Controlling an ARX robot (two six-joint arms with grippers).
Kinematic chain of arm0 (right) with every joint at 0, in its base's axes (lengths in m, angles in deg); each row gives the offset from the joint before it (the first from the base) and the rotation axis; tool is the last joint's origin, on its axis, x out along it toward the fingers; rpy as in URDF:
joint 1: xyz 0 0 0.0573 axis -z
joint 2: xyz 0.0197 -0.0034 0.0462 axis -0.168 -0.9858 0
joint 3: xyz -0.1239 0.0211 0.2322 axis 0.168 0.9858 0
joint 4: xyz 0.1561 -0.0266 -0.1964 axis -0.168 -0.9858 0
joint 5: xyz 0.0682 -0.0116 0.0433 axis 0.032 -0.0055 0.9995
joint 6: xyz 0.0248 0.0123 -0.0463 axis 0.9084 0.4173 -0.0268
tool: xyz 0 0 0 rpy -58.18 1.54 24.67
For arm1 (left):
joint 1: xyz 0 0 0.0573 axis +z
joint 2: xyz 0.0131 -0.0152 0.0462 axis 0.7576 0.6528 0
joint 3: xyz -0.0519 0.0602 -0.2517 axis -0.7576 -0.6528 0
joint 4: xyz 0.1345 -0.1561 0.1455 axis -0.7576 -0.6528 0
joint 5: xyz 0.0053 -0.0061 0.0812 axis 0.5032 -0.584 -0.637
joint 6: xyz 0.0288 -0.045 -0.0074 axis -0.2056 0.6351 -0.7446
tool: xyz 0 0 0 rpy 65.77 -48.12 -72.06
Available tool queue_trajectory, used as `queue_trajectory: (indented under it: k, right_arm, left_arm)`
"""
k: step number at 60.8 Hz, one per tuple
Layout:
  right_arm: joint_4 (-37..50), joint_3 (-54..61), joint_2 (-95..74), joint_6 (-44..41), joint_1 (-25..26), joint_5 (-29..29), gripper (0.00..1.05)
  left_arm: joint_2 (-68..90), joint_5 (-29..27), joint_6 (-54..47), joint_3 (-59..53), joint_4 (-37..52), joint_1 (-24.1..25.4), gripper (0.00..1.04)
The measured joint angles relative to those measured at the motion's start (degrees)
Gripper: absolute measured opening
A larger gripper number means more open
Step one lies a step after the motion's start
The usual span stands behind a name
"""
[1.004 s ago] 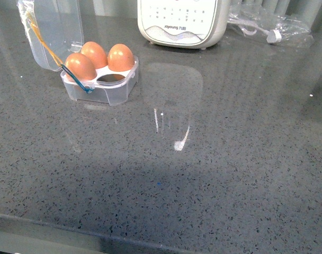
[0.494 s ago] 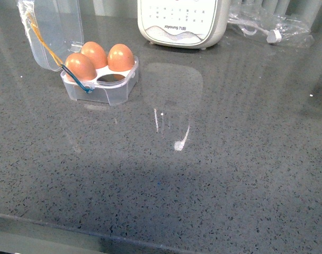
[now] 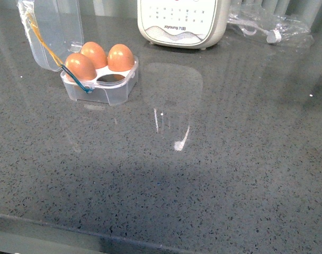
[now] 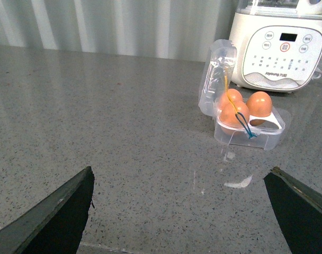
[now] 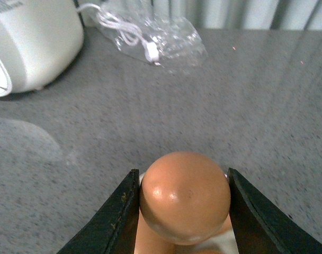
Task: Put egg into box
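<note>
The right gripper squeezes the egg on both sides so it cannot drop. The box sits on the bench with its lid up and one hole free for it. The left gripper is spread wide, empty.

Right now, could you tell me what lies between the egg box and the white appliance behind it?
Nothing: only bare grey counter separates the egg box from the white appliance. The front view shows this, and the left wrist view agrees.

The surface is glossy speckled grey stone; the box clear smooth plastic; the egg smooth, faintly shiny.
</note>
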Motion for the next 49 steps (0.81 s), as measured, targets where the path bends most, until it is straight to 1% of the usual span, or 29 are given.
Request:
queue_trajectory:
  k: [4,8,12,20,27,36,49]
  right_arm:
    - [0.63,-1.44,-0.20,0.24,-2.14,0.24,0.41]
    - [1.18,-3.87,-0.87,0.85,-5.35,0.46,0.41]
    - [1.66,-6.58,-2.12,1.27,-9.05,0.48,0.41]
    - [1.33,-12.20,-6.10,2.43,-16.94,2.69,0.41]
    - [-1.42,-17.49,-11.13,3.45,-23.78,5.14,0.41]
    - [-4.68,-22.60,-16.57,4.20,-28.79,8.00,0.41]
    - [-8.55,-29.27,-23.23,4.44,-33.20,6.75,0.41]
  left_arm:
    - [0.00,0.00,0.00,0.00,0.00,0.00,0.98]
    - [0.00,0.00,0.00,0.00,0.00,0.00,0.98]
    - [0.00,0.00,0.00,0.00,0.00,0.00,0.98]
    - [0.00,0.00,0.00,0.00,0.00,0.00,0.98]
    - [0.00,0.00,0.00,0.00,0.00,0.00,0.98]
    - [0.00,0.00,0.00,0.00,0.00,0.00,0.98]
    - [0.00,0.00,0.00,0.00,0.00,0.00,0.98]
